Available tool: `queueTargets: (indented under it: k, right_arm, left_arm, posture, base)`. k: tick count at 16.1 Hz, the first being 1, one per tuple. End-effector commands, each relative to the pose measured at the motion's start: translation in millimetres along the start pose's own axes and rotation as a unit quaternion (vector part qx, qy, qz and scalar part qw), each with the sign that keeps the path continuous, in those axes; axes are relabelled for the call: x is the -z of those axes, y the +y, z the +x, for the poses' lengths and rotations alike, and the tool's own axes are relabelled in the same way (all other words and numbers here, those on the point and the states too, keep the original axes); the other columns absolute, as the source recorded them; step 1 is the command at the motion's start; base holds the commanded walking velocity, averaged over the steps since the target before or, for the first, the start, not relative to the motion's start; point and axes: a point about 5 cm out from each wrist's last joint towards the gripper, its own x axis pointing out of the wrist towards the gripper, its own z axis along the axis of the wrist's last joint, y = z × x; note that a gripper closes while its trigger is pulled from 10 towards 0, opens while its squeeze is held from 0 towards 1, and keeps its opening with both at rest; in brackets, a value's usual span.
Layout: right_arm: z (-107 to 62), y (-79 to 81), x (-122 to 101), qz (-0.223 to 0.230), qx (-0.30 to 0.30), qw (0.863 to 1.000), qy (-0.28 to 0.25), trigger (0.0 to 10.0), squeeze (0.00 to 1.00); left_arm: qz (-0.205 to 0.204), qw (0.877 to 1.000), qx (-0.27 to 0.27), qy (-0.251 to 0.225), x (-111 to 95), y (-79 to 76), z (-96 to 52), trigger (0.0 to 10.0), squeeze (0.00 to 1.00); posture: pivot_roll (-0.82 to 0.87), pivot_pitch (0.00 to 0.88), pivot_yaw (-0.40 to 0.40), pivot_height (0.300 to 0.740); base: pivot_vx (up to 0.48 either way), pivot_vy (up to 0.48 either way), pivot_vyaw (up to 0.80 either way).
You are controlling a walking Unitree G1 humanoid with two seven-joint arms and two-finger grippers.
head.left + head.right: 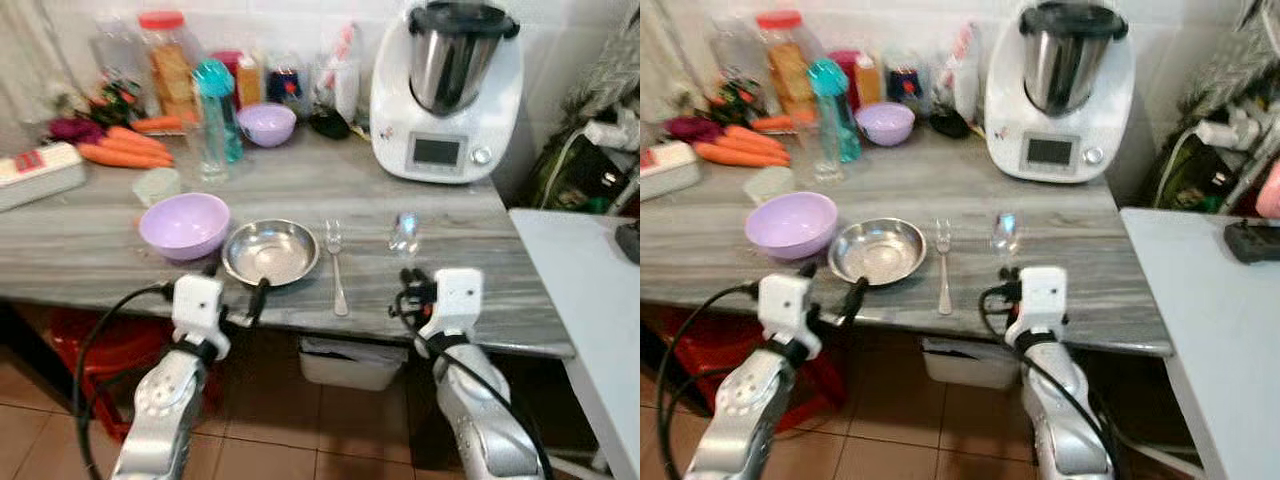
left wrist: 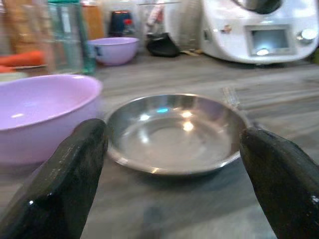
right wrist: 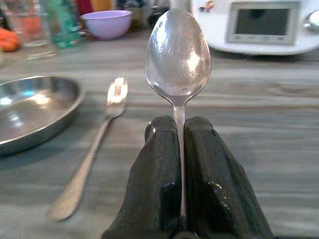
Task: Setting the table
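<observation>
While the left gripper (image 2: 169, 189) hangs at the near edge of the surface (image 1: 100, 250) with its fingers (image 2: 65, 174) spread wide and holding nothing, it faces straight at the steel plate (image 1: 271, 251), framing it on both sides but apart from the rim, so I'd judge it either lining up on the plate or standing by. Furthest left sits the lilac bowl (image 1: 184, 224), just beside the plate, the two nearly touching. Moving right, the fork (image 1: 336, 262) lies flat alongside the plate, tines pointing away from the robot and handle toward the edge, which reads as a place setting taking shape. Further right, the right gripper (image 3: 180, 149) has its fingers (image 3: 209, 169) clenched tight on the handle of a spoon (image 3: 178, 57), bowl end pointing forward at the white kitchen machine (image 1: 447, 90), held above the surface to the right of the fork. That spot looks like the reason for the grip: the spoon is the missing piece, and carrying it by the handle lets it go down parallel to the fork. My guess is the next step is lowering it there, and a slip in that narrow pinch could twist it askew.
</observation>
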Motion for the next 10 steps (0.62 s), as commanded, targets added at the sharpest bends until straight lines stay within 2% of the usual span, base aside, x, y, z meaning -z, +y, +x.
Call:
queueTargets:
  k: [1, 4, 7, 9, 10]
  right_arm:
    - [0.8, -5.8, -3.1, 0.006, 0.007, 1.000, -0.002, 10.0, 0.00]
    - [11.7, -13.4, -2.6, -0.013, -0.004, 1.000, 0.026, 10.0, 0.00]
    - [31.1, -22.8, -7.7, 0.003, 0.001, 0.999, 0.054, 10.0, 0.00]
    - [49.2, -18.5, -10.9, 0.021, -0.017, 0.996, 0.080, 10.0, 0.00]
    - [53.1, -17.5, -11.7, 0.018, -0.017, 0.996, 0.081, 10.0, 0.00]
  left_arm:
    - [0.007, 1.000, 0.009, -0.004, -2.9, -1.0, -1.8, 10.0, 0.00]
    - [0.008, 0.999, 0.038, 0.016, 2.5, -1.4, -10.8, 10.0, 0.00]
    - [0.010, 0.997, 0.071, 0.017, 2.1, -5.3, -15.4, 10.0, 0.00]
    - [0.013, 0.997, 0.077, 0.021, 1.5, -1.6, -17.8, 10.0, 0.00]
    - [0.013, 0.997, 0.077, 0.022, 1.3, -1.5, -17.9, 10.0, 0.00]
  posture:
    - [0.00, 0.000, -0.007, 0.740]
    - [0.01, 0.000, -0.008, 0.740]
    - [0.01, 0.000, -0.008, 0.740]
    - [0.01, 0.000, -0.004, 0.740]
    - [0.01, 0.000, -0.004, 0.740]
  base:
    - [0.000, 0.000, 0.00]
    - [0.000, 0.000, 0.00]
    - [0.000, 0.000, 0.00]
    - [0.000, 0.000, 0.00]
    - [0.000, 0.000, 0.00]
